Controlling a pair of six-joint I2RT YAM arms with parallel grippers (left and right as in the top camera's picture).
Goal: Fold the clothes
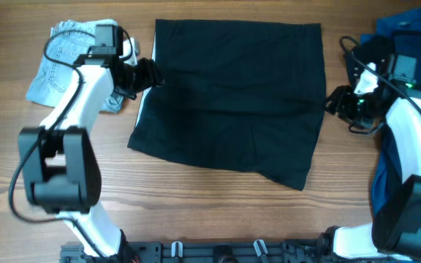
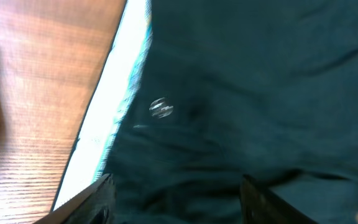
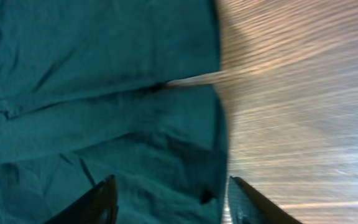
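— Though spread nearly flat across the middle of the counter (image 1: 196,212), sits skewed, lower right corner trailing down: large black garment (image 1: 232,95). Why an arm at each side?

— Most likely to tug two opposite edges in turn and straighten it. At the upper left edge, left fingers (image 2: 98,202); at the right edge, about halfway down, right fingers (image 3: 101,202).

— Clamped on cloth?

— Looks not. Spread apart in both wrist views, fabric lying loose underneath, nothing pinched.

— And the other clothes?

— Parked off to the sides, probably for a later turn: light-blue denim shorts (image 1: 68,58) at far left, partly behind the left arm; dark-blue pieces (image 1: 408,22) at far right, partly hidden by the right arm.

— Gained from the wrist views?

— From left wrist: broad pale lining strip (image 2: 114,106) along the garment's edge, against bare wood; barely a sliver from overhead. From right wrist: small notch in the edge where wood shows between two flaps, not visible from above.

— Missing from them?

— Whole outline, the skewed corner, both side piles. Seen only from overhead.
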